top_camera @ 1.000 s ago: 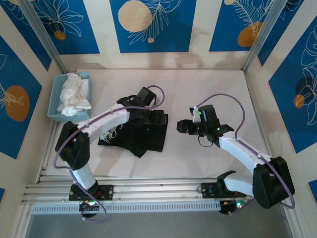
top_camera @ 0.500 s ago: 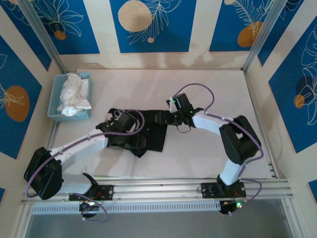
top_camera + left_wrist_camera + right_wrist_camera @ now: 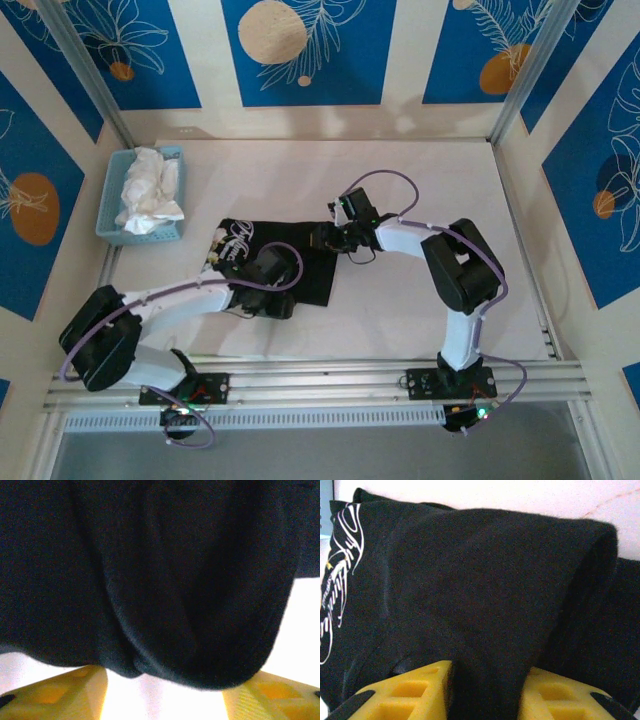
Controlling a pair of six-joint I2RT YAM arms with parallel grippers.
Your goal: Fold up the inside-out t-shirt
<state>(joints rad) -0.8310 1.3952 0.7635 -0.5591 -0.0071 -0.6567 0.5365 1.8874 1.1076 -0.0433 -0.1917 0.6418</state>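
Observation:
The inside-out t-shirt [image 3: 300, 262] lies mostly spread out on the white table, black with a white script print [image 3: 234, 244] at its left end. My left gripper [image 3: 278, 300] sits low at the shirt's near edge. In the left wrist view its yellow fingers [image 3: 75, 695] stand apart, open, with the t-shirt's folded hem [image 3: 165, 605] just beyond their tips and bare table between them. My right gripper [image 3: 328, 238] is at the shirt's right edge. In the right wrist view the right gripper [image 3: 487, 690] is closing on a raised fold of the t-shirt [image 3: 485, 580], which fills the gap between the pads.
A blue basket [image 3: 108, 205] holding a white cloth garment [image 3: 150, 190] stands at the table's far left. Metal frame posts rise at the back corners. Bare table lies to the right of the shirt and behind it.
The left arm has dropped from above the shirt to its near edge. The right arm has reached left to the shirt's right edge and its jaws are closing on cloth. The shirt lies more spread out.

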